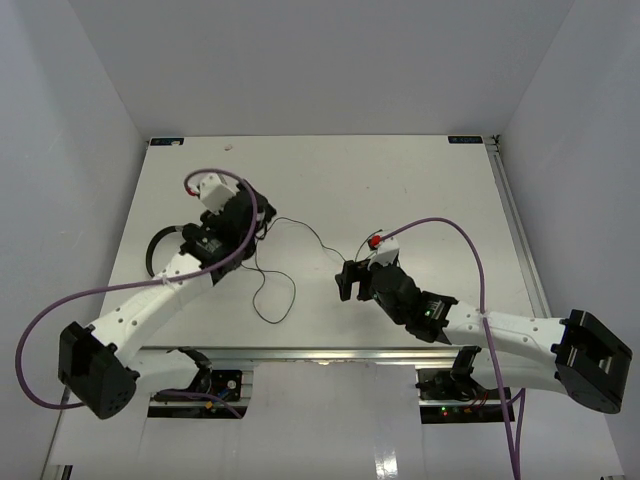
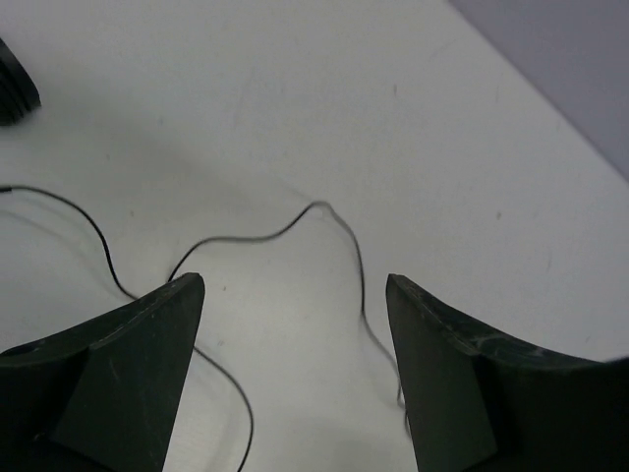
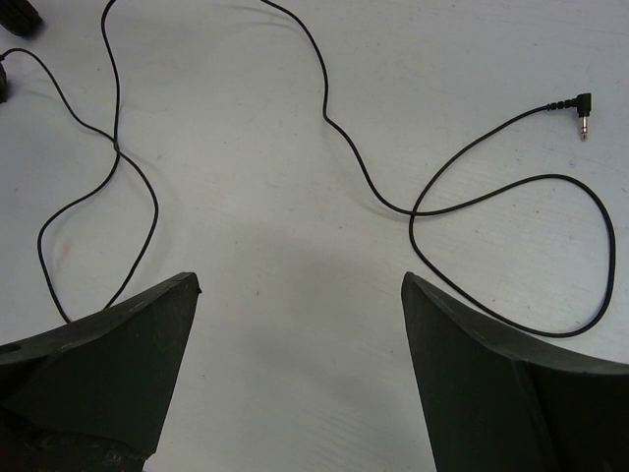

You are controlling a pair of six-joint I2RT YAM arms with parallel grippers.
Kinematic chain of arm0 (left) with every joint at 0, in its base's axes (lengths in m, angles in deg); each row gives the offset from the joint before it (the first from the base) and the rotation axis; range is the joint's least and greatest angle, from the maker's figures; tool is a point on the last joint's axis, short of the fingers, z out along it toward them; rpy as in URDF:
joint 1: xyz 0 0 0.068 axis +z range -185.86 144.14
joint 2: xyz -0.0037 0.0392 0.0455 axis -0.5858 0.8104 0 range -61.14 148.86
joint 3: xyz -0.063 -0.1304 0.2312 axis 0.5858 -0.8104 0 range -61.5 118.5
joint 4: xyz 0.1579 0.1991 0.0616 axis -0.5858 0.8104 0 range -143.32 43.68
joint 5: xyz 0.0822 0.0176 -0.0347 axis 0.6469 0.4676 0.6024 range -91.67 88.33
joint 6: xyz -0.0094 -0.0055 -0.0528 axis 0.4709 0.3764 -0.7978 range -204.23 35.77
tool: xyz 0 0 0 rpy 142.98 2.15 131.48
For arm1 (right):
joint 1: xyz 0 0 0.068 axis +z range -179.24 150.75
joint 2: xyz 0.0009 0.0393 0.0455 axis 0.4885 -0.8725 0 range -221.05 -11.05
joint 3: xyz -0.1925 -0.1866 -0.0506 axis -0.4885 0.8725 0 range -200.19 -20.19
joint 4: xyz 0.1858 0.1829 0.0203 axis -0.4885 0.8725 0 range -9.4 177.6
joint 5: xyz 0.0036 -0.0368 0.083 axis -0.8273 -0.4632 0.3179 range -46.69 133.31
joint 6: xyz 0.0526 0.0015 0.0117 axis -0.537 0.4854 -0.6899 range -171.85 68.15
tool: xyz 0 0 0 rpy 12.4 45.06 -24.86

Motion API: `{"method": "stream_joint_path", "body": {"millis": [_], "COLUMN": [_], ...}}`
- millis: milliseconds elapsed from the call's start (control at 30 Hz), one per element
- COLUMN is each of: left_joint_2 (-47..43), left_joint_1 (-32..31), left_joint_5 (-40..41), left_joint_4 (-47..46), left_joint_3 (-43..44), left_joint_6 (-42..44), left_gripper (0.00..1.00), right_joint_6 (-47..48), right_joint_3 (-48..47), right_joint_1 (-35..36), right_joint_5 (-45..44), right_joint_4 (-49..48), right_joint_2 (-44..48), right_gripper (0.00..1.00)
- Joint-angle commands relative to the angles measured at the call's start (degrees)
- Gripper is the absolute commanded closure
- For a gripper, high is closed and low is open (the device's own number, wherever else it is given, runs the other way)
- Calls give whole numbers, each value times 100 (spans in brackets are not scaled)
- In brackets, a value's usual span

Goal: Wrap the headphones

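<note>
The headphones [image 1: 157, 246] lie at the left of the table, with only the thin black headband curve showing beside my left arm and the earcups hidden under it. Their thin black cable [image 1: 271, 300] snakes right across the table in loose loops. My left gripper [image 1: 262, 220] is open well above the table, and the cable [image 2: 295, 224] lies ahead of and between its fingers, untouched. My right gripper [image 1: 350, 281] is open near the table's middle, with bare table between its fingers [image 3: 462, 354]. The cable [image 3: 354, 162] loops ahead of it and ends in an angled jack plug [image 3: 582, 104].
Thick purple robot cables [image 1: 470, 250] arc over both arms. A metal rail [image 1: 330, 354] runs along the near edge between the arm bases. White walls close in the table on three sides. A dark piece [image 2: 14, 90] sits at the left wrist view's upper left corner.
</note>
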Motion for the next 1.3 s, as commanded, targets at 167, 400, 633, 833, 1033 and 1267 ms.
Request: {"method": "stream_joint_path", "body": {"millis": [167,400,633,833,1033,1267], "left_joint_2": [867,956,1465,1972,2613,2955], "left_joint_1": [2782,4251,5329,5543,5584,5587], "left_joint_5": [439,-373,-810,-1085,-1524,-2609], "left_joint_4": [2638,1600,1523,442,-45,-265], "left_joint_3": [2299,1079,459,510,607,580], "left_joint_6": [-81,791,932,2212,3342,3302], "left_gripper": [20,23,27,27,22,22], "right_joint_6": [6,190,233,315,367,410], "right_joint_3": [-147,185,295,344,424,463], "right_joint_1": [24,18,19,23,24,25], "right_joint_5": [233,355,448,419,508,446], "right_joint_4": [-120,-475,-560,-578,-709,-688], "right_joint_2": [221,707,861,1003,1042,1193], "right_gripper": [9,7,7,6,5,4]}}
